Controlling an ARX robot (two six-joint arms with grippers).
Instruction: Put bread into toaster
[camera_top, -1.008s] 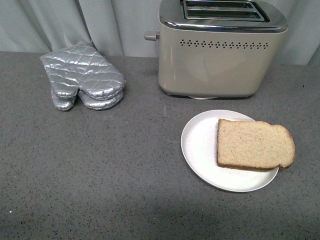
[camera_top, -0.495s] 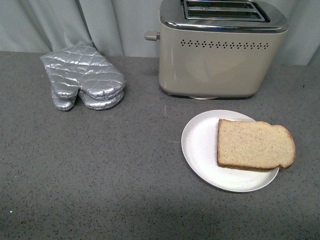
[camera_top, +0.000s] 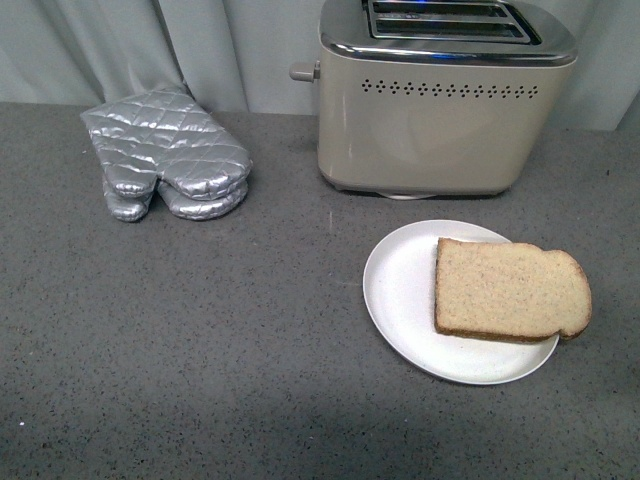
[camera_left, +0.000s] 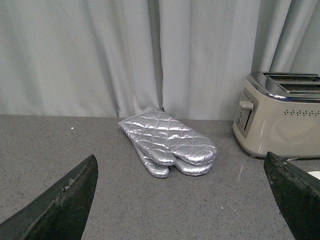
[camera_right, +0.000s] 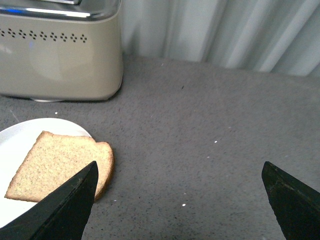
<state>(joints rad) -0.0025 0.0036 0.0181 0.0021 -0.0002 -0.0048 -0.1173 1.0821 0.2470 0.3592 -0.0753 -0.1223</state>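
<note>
Robot's chest cam shows a flat slice of light brown wholemeal bread w/ darker crust (camera_top: 510, 290) lying on a round white plate (camera_top: 400, 285), its rounded end hanging just over the plate's rim. Just behind the plate stands a large beige two-slot toaster w/ shiny chrome top (camera_top: 440, 130), slots (camera_top: 450, 20) facing up and the lever on the side toward a stacked pair of silver quilted oven mitts (camera_top: 165, 165). The mitts sit well apart from the plate on the speckled dark grey surface (camera_top: 200, 360), w/ a pale curtain (camera_top: 100, 45) at the back. Neither arm shows in the chest view. On the wrist cams, the left gripper (camera_left: 180, 157) faces the mitts, jaws spread wide, holding nothing. The right gripper (camera_right: 179, 164) hovers near the bread, jaws likewise released and empty. Step in hand, as I judge it, is reaching for the bread w/ the right arm. Best to come in at the overhanging edge and pinch gently across the thickness so the crumb doesn't tear. Then lift clear of the plate, turn the slice upright and line it up w/ a slot before lowering.
</note>
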